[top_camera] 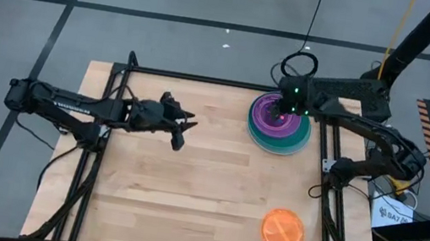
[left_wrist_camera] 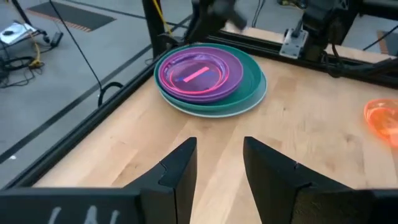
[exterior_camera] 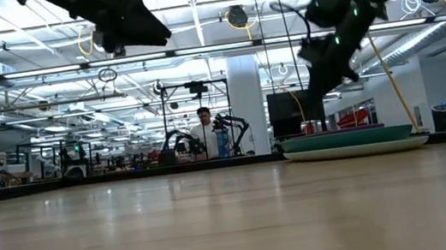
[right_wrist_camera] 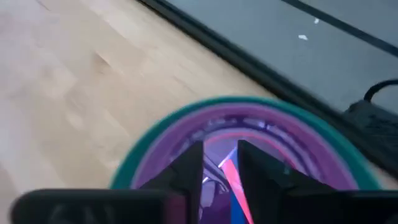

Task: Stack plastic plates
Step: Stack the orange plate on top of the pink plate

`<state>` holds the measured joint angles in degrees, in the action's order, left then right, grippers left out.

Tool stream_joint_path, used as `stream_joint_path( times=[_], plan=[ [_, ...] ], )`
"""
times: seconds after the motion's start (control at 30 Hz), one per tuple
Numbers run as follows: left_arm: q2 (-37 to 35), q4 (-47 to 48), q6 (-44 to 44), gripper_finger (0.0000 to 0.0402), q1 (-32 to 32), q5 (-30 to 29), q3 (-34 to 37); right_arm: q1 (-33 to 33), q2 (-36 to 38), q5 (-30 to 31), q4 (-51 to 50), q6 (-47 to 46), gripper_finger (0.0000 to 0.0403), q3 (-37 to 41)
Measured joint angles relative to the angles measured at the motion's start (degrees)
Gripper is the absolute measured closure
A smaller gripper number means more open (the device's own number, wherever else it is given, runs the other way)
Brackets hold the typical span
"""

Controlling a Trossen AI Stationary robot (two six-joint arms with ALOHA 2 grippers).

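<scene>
A stack of plastic plates (top_camera: 279, 123) rests on the table at the far right: purple plates on top with a small pink-red bar (left_wrist_camera: 196, 74) inside, a dark green one under them, and a pale one at the bottom (exterior_camera: 356, 149). A single orange plate (top_camera: 281, 230) lies flat near the table's right front. My right gripper (right_wrist_camera: 221, 165) hovers above the stack's far side, open by a narrow gap, with nothing between its fingers. My left gripper (left_wrist_camera: 219, 146) hangs open over the table's left middle (top_camera: 181, 133), pointing toward the stack and well short of it.
Black frame rails (top_camera: 204, 79) run along the table's far edge and both sides. Bare wood (top_camera: 188, 185) lies between the two arms and in front of the stack. A person (exterior_camera: 204, 132) stands far beyond the table.
</scene>
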<state>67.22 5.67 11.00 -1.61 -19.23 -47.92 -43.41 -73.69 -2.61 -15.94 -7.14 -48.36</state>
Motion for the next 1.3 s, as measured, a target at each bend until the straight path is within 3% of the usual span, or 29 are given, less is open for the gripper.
stream_joint_path(
  times=[0.2, 0.37, 0.57, 0.67, 0.83, 1.03, 1.3],
  plan=[
    [0.0, -0.02, 4.74, 0.0263, 5.28, -4.76, 0.0, -0.75, -2.42, 4.36, 9.99, -0.56, 0.0393, 8.53],
    [0.02, -0.34, 6.03, 0.0263, 8.53, -8.76, 0.0, 0.52, -1.45, 3.8, 10.51, -0.45, 0.0391, 9.31],
    [4.27, -3.17, 7.33, 0.0263, 12.38, -12.7, -0.03, 7.15, 6.85, -6.38, 2.92, -4.15, 0.0401, 9.29],
    [7.14, -2.82, 7.19, 0.0263, 13.65, -12.87, 0.04, 13.64, 11.78, -12.01, -3.32, -6.02, 0.04, 9.29],
    [11.05, -5.13, 6.52, 0.0263, 14.25, -13.85, 0.02, 28.71, 16.32, -12.65, -11.1, -12.41, 0.0401, 9.29],
    [12.0, -6.7, 2.35, 0.0263, 13.77, -13.92, -0.03, 45.38, 16.33, -12.64, -17.9, -15.69, 0.0402, 9.29],
    [12.0, -8.67, -2.14, 0.0263, 13.37, -13.93, -0.04, 59.96, 14.09, -10.92, -31.31, -20.24, 0.0402, 9.27]
  ],
)
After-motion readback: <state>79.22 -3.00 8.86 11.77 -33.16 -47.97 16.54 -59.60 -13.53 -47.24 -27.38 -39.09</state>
